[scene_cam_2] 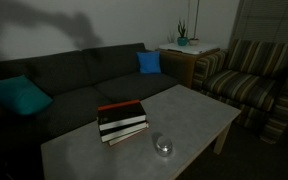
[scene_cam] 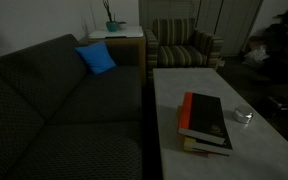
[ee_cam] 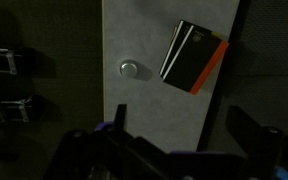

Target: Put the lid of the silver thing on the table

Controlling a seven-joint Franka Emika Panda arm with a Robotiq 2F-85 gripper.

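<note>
The two fingers (ee_cam: 118, 122) stood spread wide with nothing between them. The gripper (ee_cam: 184, 132) hung high over one end of the table (ee_cam: 144, 30) and touched nothing. It showed only in the wrist view, as dark shapes along the lower edge.

Farther along the pale tabletop lay the tin (ee_cam: 130, 69), small, round and shiny, standing alone on bare surface and well clear of the fingers. The lid (ee_cam: 130, 66) seemed to sit on top of it, though the light was too dim to tell the two apart. Near the tin, but not touching it, lay a stack of books (ee_cam: 194, 57) with a black cover on top and red showing at the edge. It sat askew to the table's sides.

In both exterior views the tin (scene_cam: 243, 116) (scene_cam_2: 163, 147) sat between the books (scene_cam: 206, 120) (scene_cam_2: 121, 120) and the table's long edge away from the sofa.

A dark sofa (scene_cam: 64, 100) (scene_cam_2: 74, 75) ran along the table's other long side. A blue cushion (scene_cam: 96, 58) (scene_cam_2: 149, 62) leaned at one end of it, and a teal cushion (scene_cam_2: 19, 97) lay at the other in an exterior view. Beyond the sofa stood a small side table (scene_cam: 115, 38) (scene_cam_2: 189, 49) with a plant (scene_cam: 111, 20) (scene_cam_2: 182, 37), and beside that a striped armchair (scene_cam: 184, 45) (scene_cam_2: 249, 85).
</note>
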